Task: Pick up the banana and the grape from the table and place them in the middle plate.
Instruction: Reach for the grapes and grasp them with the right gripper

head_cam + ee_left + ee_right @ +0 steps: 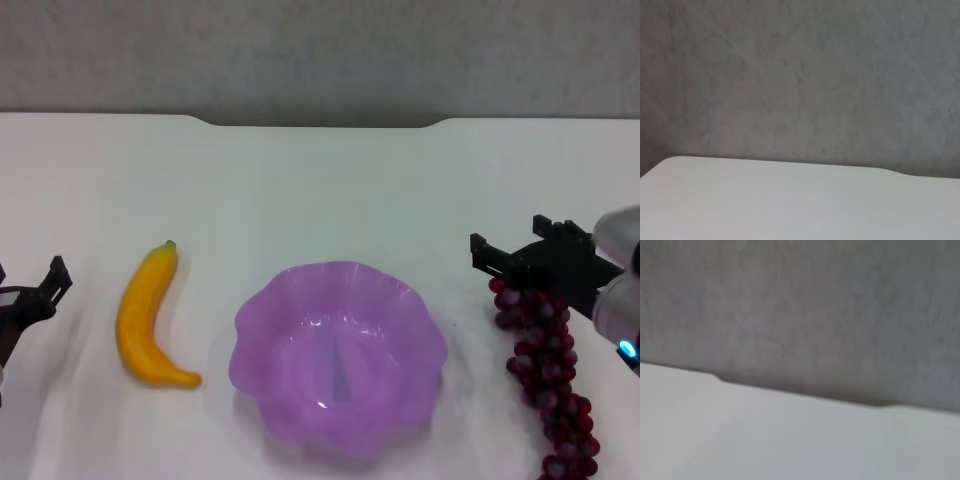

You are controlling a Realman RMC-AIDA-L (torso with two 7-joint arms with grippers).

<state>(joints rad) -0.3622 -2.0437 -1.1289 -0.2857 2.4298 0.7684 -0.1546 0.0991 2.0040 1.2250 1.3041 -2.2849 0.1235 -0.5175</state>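
Banana [146, 318] flat on the white table [320, 190], just left of the middle plate [338, 360], curved with its dark tip pointing away. Grape [545, 380] bunch stretched along the table right of the plate, apart from its rim. Plate itself holding nothing. Right gripper [512, 257] directly above the far end of the bunch, jaws spread. Left gripper [35, 290] at the left edge, well left of the banana, jaws open.

Translucent plastic plate [340, 360], glossy grapes [548, 380], smooth matt table [300, 190].
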